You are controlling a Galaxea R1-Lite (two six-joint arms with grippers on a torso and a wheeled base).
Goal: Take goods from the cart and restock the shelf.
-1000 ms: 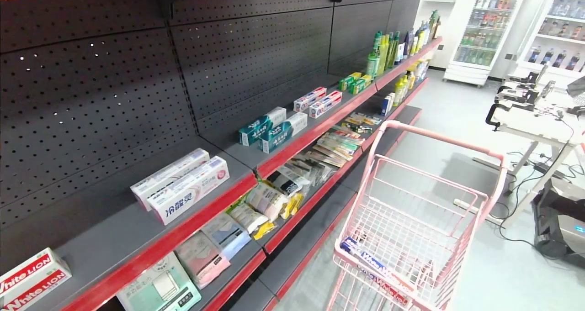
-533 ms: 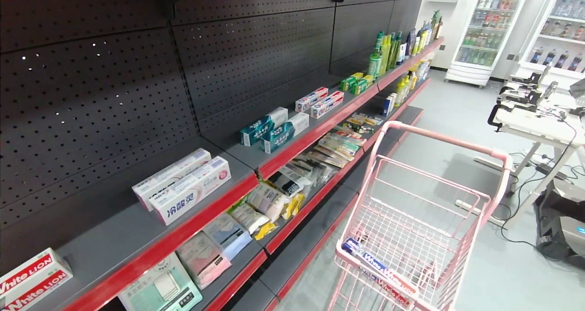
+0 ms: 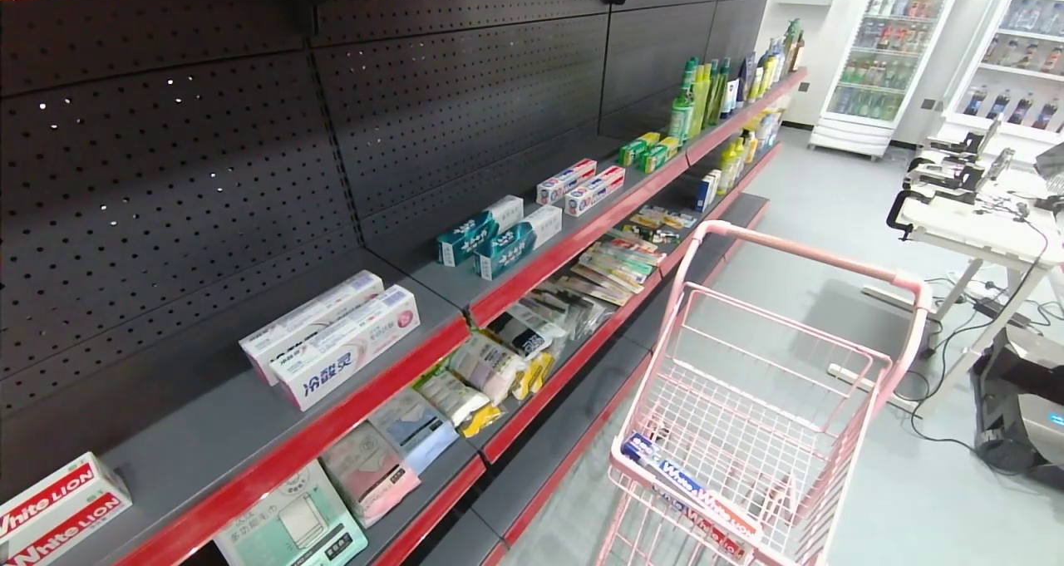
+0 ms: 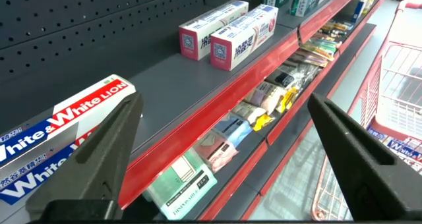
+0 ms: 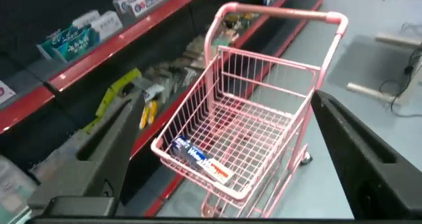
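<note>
A pink wire cart (image 3: 798, 254) stands in the aisle beside the shelf (image 3: 208, 433). In its near corner lie red, white and blue toothpaste boxes (image 3: 690, 491), also seen in the right wrist view (image 5: 201, 161). Matching boxes (image 3: 54, 508) sit at the shelf's near end, close to my left gripper (image 4: 224, 99), which is open and holds nothing. My right gripper (image 5: 225, 95) is open short of the cart (image 5: 277, 13), also with nothing in it. More toothpaste boxes (image 3: 332, 346) lie farther along the same shelf.
The lower shelf (image 3: 465, 466) holds packets and tissue packs. Bottles (image 3: 706, 92) stand at the shelf's far end. A white desk (image 3: 981, 225), floor cables and a black machine (image 3: 1018, 408) are to the right. Drink fridges (image 3: 881, 51) line the back wall.
The whole head view has shifted slightly, so the camera moved. The cart and the goods keep their places.
</note>
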